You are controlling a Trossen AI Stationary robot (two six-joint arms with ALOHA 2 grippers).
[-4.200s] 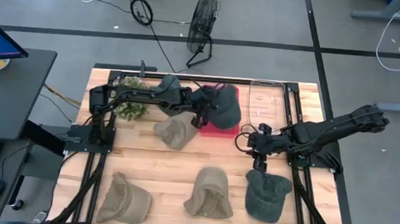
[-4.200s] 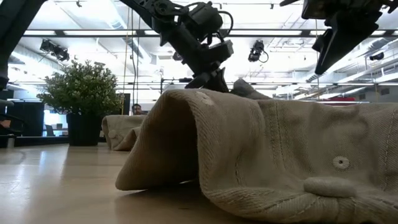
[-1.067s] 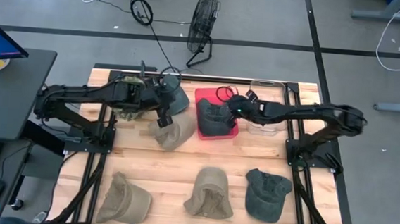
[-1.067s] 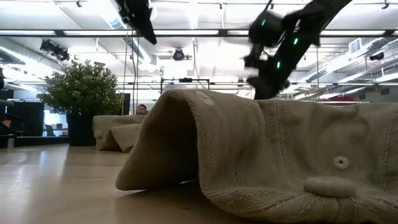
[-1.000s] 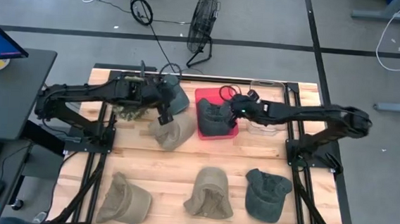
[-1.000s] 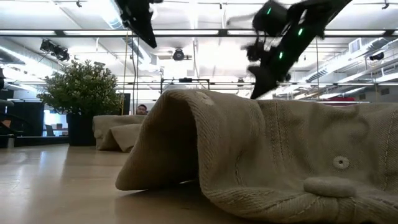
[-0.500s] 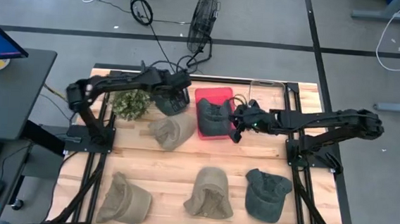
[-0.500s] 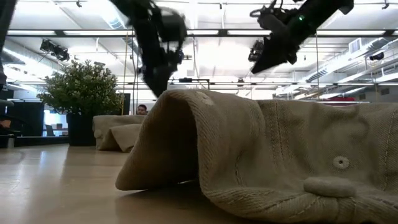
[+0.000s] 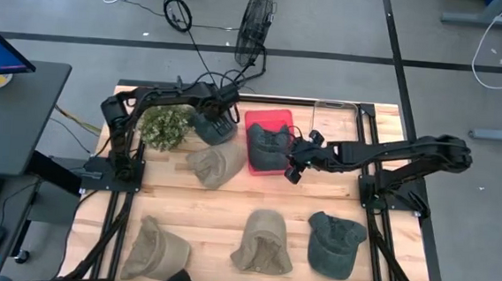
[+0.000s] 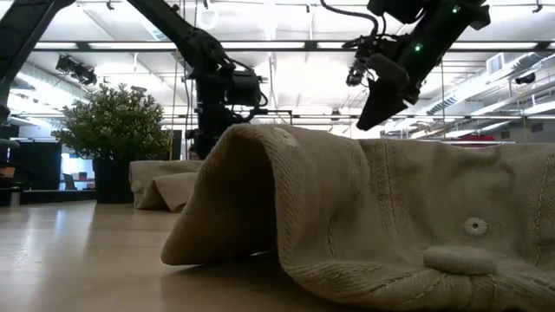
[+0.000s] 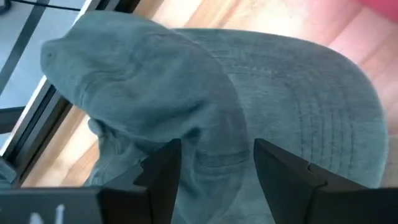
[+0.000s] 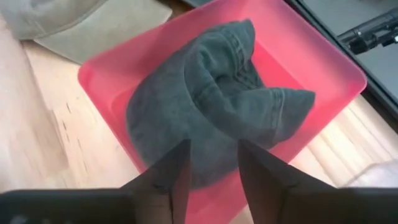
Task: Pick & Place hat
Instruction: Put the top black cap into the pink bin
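A dark hat (image 9: 266, 147) lies crumpled inside the red tray (image 9: 281, 120) at the table's far middle; the right wrist view shows this hat (image 12: 211, 106) resting on the tray's floor (image 12: 311, 68). My right gripper (image 9: 292, 167) hovers open just off the tray's near right corner, and nothing sits between its fingers (image 12: 169, 175). A grey-green hat (image 9: 213, 127) lies on the wood left of the tray. My left gripper (image 9: 221, 112) stands open right over that hat (image 11: 205, 93), one finger (image 11: 163, 167) on each side of its crown.
A tan hat (image 9: 216, 165) lies just nearer than the grey-green one. Two more tan hats (image 9: 156, 249) (image 9: 263, 243) and a dark green hat (image 9: 334, 244) line the near edge. A potted plant (image 9: 165, 127) stands at the far left, a clear container (image 9: 331, 128) right of the tray.
My left gripper has gone left from the red tray and now stands over the grey-green hat. My right gripper has moved in toward the red tray. The dark hat stays in the tray.
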